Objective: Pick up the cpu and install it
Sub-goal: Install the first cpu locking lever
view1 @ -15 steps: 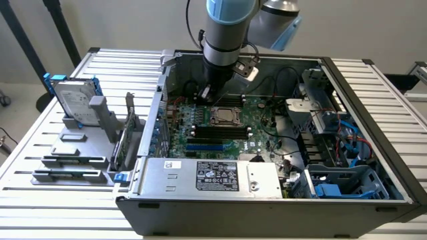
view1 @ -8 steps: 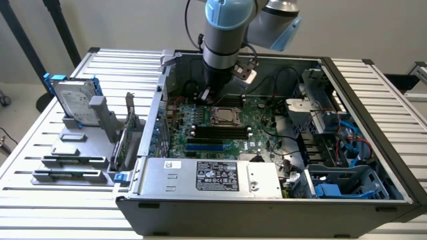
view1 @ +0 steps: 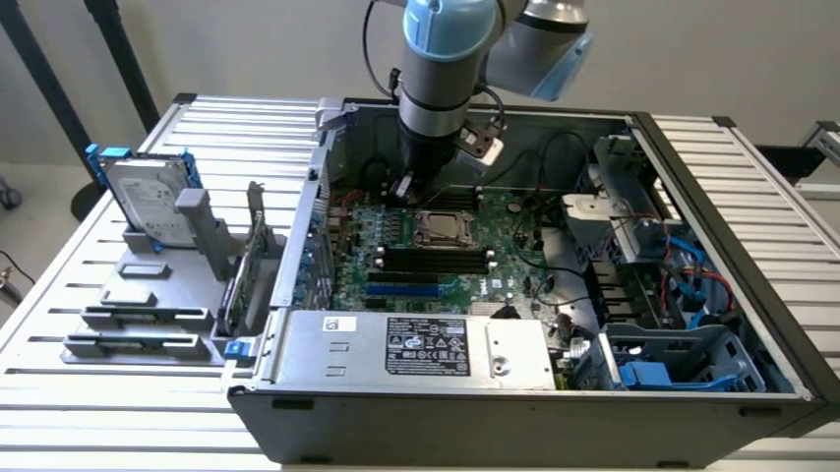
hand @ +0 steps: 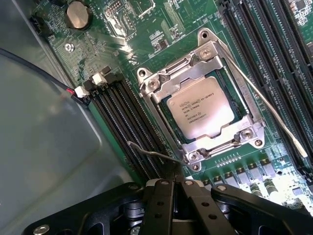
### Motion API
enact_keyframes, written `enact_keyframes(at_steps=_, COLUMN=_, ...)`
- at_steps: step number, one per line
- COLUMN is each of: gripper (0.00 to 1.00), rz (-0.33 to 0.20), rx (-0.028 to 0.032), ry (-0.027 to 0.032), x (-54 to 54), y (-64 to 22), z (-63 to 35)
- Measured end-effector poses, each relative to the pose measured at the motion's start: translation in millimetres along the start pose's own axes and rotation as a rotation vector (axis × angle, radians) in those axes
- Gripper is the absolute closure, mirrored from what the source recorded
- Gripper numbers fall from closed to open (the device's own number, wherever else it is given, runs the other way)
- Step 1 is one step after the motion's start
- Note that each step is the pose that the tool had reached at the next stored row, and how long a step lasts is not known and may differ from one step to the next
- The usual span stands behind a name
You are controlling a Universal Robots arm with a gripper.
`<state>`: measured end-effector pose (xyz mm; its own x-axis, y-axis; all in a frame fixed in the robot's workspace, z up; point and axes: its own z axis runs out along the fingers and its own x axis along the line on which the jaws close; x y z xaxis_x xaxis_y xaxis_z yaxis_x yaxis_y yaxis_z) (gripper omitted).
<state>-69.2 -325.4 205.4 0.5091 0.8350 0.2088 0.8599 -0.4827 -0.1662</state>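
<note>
- Nearest the front edge of the slatted metal table, the open computer case lies on its side, with a grey power supply along its front wall.
- Behind that, near the middle of the green motherboard, the cpu already sits flat in its socket, and the silver retention frame lies over its rim.
- The gripper is down inside the case on the far side of the socket. Its fingers are pressed together with nothing between them. The tips are just beside a short wire lever at the socket's corner; I cannot tell whether they touch it.
- Risk 1: the tips could slip off that springy wire and strike the black memory slots alongside, or scrape the board.
- Risk 2: a longer lever appears to stand free across the board. Left unlatched, it may keep the frame from clamping the chip evenly.
- Toward the table's edge on the exterior view's left, a grey rack holds a hard drive upright.
- A pale wall stands beyond the table.
</note>
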Motion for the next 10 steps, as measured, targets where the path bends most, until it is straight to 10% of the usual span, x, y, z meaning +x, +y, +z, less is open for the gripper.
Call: enact_keyframes(at_steps=10, gripper=0.89, rz=0.0, rx=-0.0029, ry=-0.0051, x=-0.1, y=0.1, z=0.7)
